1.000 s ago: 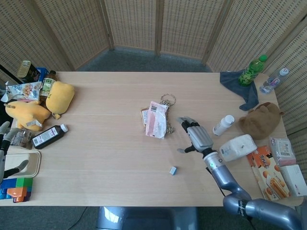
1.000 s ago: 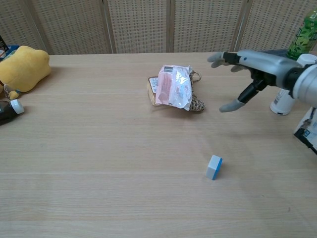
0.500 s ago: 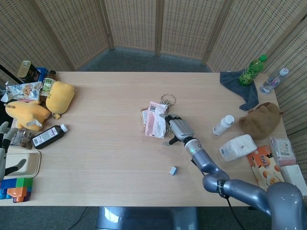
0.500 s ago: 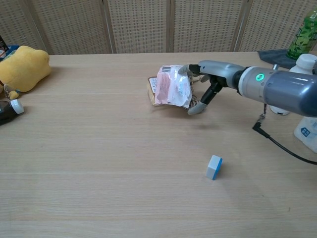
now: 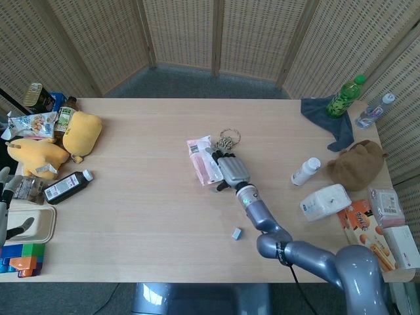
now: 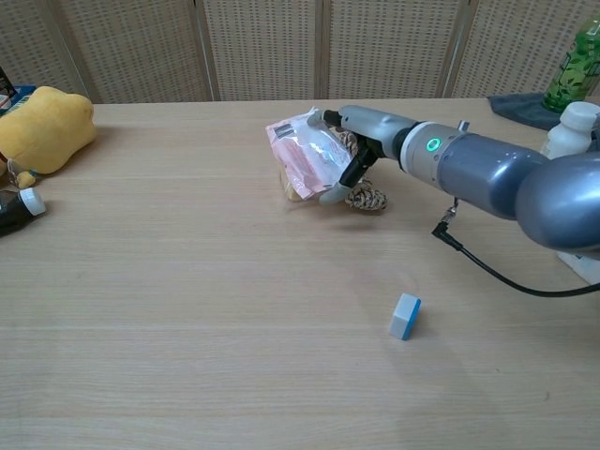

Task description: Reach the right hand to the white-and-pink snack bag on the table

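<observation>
The white-and-pink snack bag [image 5: 199, 159] [image 6: 307, 154] is seen near the middle of the table [image 5: 151, 210] [image 6: 187, 309], tilted, beside a small woven item [image 6: 364, 197]. It is touched by the right hand [image 5: 228, 172] [image 6: 354, 148], fingers spread over its right edge; whether it is clasped cannot be told. The left hand [image 5: 5, 197] is seen at the far left edge, its fingers apart
</observation>
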`<state>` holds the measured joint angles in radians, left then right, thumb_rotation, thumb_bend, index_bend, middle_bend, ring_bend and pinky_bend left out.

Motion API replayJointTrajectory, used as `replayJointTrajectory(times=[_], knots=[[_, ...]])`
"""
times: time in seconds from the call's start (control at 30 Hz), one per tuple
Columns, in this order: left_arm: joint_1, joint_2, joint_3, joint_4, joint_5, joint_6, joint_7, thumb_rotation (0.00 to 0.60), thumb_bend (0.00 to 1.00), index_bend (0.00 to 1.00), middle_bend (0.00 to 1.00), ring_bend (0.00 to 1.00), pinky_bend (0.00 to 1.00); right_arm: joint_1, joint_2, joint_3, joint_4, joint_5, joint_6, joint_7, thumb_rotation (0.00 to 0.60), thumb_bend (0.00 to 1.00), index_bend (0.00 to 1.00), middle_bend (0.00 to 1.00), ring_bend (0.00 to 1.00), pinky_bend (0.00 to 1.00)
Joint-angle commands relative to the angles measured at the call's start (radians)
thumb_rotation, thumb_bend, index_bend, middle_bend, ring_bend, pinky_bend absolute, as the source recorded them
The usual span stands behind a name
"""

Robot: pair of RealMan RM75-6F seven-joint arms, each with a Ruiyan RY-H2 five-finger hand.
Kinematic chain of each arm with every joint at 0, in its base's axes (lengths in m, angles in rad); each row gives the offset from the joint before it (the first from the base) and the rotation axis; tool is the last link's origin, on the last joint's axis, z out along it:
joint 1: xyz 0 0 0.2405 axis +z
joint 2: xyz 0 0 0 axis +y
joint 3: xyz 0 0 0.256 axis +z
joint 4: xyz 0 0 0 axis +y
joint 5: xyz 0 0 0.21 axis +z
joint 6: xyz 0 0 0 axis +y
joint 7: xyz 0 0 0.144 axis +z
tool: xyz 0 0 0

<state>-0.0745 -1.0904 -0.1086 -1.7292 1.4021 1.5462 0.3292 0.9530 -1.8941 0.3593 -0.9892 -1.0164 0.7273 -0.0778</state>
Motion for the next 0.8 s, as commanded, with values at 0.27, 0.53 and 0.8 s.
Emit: replayJointTrajectory(times=[0.27,0.53,0.8], knots=[[0.001,0.002,-0.003,0.0,-0.001,0.01,-0.004,0.6,0.0,0.17,0.0,0.0,0.0,0.007,-0.127,-0.021,0.186,-0.124,0.116,0.14,0.6,0.0,0.06,0.05,0.01,0.11],[0.002,0.004,-0.001,-0.002,0.003,0.014,-0.005,0.6,0.0,0.17,0.0,0.0,0.0,-0.001,-0.222,-0.042,0.378,-0.216,0.204,0.321,0.6,0.02,0.47,0.53,0.47,0.57],[0.003,0.006,0.001,-0.006,0.006,0.019,-0.006,0.6,0.0,0.17,0.0,0.0,0.0,-0.011,-0.225,-0.049,0.422,-0.245,0.213,0.387,0.6,0.12,0.5,0.63,0.57,0.64]])
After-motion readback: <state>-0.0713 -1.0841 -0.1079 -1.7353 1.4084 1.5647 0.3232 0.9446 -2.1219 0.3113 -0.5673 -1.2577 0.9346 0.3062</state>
